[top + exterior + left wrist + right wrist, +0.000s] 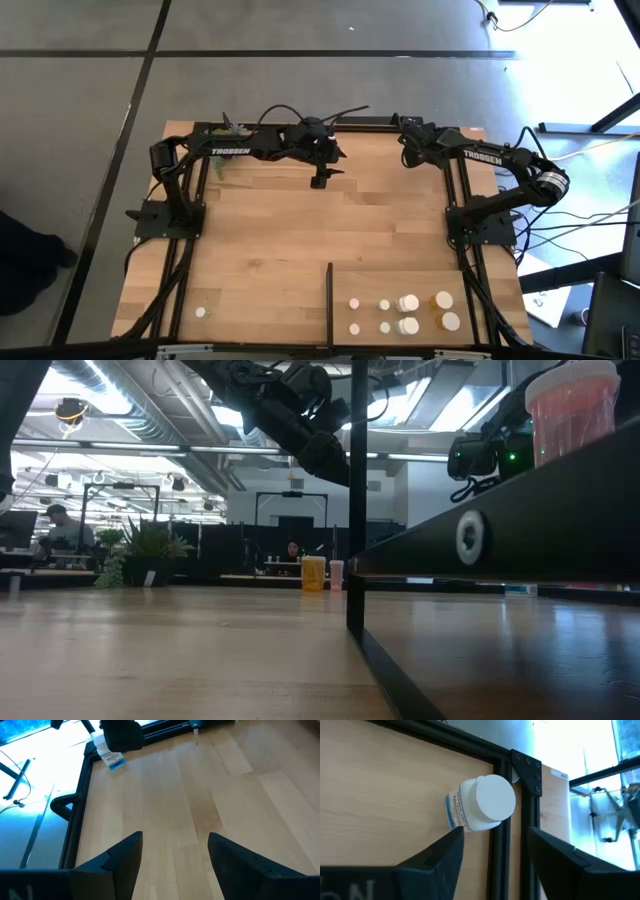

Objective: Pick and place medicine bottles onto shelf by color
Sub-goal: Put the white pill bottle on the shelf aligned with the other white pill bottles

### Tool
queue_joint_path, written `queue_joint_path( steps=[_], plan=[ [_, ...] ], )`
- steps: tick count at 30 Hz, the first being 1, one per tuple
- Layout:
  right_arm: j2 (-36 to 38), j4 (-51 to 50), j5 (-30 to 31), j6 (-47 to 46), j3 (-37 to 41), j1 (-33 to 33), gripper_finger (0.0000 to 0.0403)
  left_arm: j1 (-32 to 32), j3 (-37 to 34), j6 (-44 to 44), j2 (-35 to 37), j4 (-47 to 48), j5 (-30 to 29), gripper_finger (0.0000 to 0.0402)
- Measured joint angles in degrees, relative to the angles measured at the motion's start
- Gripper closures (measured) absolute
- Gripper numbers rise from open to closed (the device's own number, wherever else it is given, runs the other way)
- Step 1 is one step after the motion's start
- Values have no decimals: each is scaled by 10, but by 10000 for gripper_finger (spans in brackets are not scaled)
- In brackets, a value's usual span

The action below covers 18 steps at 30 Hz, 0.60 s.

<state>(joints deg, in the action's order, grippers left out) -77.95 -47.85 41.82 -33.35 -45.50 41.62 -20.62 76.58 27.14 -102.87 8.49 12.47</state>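
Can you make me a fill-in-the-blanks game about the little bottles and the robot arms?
1. The caps on the medicine bottles are ____.
2. The shelf has a thin ____ strip on one side.
3. The white bottle by the right end effector stands on its ____.
4. The left end effector holds ____.

Missing words: white; black; base; nothing

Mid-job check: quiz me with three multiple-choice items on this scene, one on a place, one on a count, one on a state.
1. Where is the lone bottle?
A. far left corner
B. near edge, left of the strip
C. table's middle

2. How many orange bottles stand on the shelf?
A. none
B. two
C. five

3. How is the left gripper?
A. open, empty
B. shut on a bottle
C. shut, empty

Answers: 1 B, the high view shows it alone left of the strip; 2 B, two orange bodies stand at the shelf's right end; 3 A, its wrist view shows bare wood between spread fingers.
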Motion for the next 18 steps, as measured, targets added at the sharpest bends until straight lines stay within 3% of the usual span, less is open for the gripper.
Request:
queue_joint_path(
  steps=[6, 18],
  plan=[
    [-2, 19, -17, 40, 0, 18, 141, 2, 0, 0, 0, 0, 0, 182],
    [-29, 40, -40, -11, 0, 34, 136, 4, 0, 0, 0, 0, 0, 182]
  ],
)
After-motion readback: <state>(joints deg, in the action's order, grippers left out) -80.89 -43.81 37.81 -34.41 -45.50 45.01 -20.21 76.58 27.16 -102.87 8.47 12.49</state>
